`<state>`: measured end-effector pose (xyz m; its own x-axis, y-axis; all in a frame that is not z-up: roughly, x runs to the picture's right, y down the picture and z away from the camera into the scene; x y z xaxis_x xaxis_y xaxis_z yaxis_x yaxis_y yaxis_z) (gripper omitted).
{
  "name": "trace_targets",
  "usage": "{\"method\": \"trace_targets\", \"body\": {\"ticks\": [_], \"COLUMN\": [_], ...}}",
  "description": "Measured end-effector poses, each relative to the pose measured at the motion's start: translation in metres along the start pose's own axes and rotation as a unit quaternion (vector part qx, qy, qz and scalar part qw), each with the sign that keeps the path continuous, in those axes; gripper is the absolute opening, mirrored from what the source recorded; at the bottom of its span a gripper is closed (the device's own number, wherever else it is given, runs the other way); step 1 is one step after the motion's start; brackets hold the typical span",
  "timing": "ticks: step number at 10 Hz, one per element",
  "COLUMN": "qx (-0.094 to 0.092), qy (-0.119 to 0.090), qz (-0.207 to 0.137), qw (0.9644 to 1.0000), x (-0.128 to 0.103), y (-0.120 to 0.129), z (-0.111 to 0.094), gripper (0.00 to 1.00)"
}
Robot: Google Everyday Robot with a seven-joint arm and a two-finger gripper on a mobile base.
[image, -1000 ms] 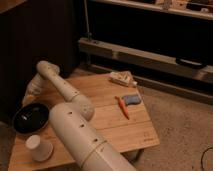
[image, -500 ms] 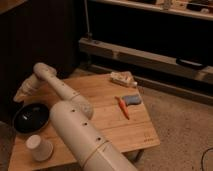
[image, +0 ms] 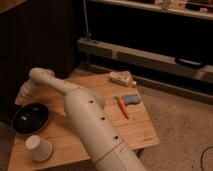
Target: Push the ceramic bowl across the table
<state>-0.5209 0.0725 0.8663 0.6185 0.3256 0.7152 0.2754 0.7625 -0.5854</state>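
Observation:
The ceramic bowl (image: 31, 118), black and glossy, sits at the left edge of the wooden table (image: 102, 86). My white arm runs from the bottom of the view up to a bend above the table's far left corner. From there it turns down to the gripper (image: 24, 93), which hangs just behind the bowl's far rim at the table's left edge. I cannot tell whether it touches the bowl.
An upturned white paper cup (image: 38, 148) stands at the near left corner. An orange stick-like item (image: 121, 107) and a blue item (image: 132, 99) lie at the right, with a pale packet (image: 121, 78) at the far edge. A dark shelf unit stands behind.
The arm's bend and the gripper have shifted slightly left and down towards the table's left edge. The bowl has not visibly moved.

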Motion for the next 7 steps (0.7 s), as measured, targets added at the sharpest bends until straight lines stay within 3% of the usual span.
{"method": "trace_targets", "body": {"ticks": [3,7], "qx": [-0.008,-0.031], "qy": [0.012,0.026], "qz": [0.001,-0.022], "qw": [0.9999,0.9989], "x": [0.015,0.001], "y": [-0.006,-0.007], "z": [-0.008,-0.005], "gripper": [0.00,0.00]}}
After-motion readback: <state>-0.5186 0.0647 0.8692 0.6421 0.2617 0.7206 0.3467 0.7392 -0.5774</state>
